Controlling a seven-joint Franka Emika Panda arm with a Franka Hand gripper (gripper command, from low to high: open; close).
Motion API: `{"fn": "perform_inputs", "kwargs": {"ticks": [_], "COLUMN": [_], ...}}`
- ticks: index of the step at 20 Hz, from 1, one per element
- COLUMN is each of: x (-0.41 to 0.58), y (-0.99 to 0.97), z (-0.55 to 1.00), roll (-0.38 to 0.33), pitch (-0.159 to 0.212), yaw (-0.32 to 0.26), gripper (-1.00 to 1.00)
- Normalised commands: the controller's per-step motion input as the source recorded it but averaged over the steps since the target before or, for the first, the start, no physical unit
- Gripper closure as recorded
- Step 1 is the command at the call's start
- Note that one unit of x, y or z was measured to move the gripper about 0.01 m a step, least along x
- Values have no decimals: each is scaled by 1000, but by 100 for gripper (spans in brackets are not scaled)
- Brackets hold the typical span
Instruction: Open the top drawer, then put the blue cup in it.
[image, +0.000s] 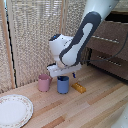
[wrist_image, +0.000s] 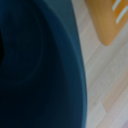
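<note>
Exterior view: gripper (image: 63, 75) directly above the blue cup (image: 63, 84), which stands on the wooden table (image: 95, 107) between pink mug (image: 44, 82) and yellow block (image: 78, 87); jaw opening cannot be told; top drawer (image: 111, 38) appears shut, yet the cup grasp seems in hand, calling next for a firm closure and lift.

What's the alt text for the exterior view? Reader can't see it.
A white and grey robot arm reaches down over a small plain blue cylindrical cup on a light wooden table. A pink mug stands on the view's left of the cup, a small orange block on its right, a patterned white plate nearer the camera, and a dark brown wooden cabinet behind.
</note>
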Motion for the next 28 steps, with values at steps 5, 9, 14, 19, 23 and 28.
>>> {"fn": "perform_inputs", "kwargs": {"ticks": [5, 9, 14, 19, 23, 28], "x": [13, 17, 0, -26, -142, -24], "y": [0, 0, 0, 0, 24, 0], "z": [-263, -97, -11, 0, 306, 994], "roll": [72, 0, 0, 0, 48, 6], "pitch": [5, 1, 15, 1, 19, 61], "yaw": [-114, -53, -8, 0, -29, 0], "gripper": [100, 100, 100, 100, 100, 100]}}
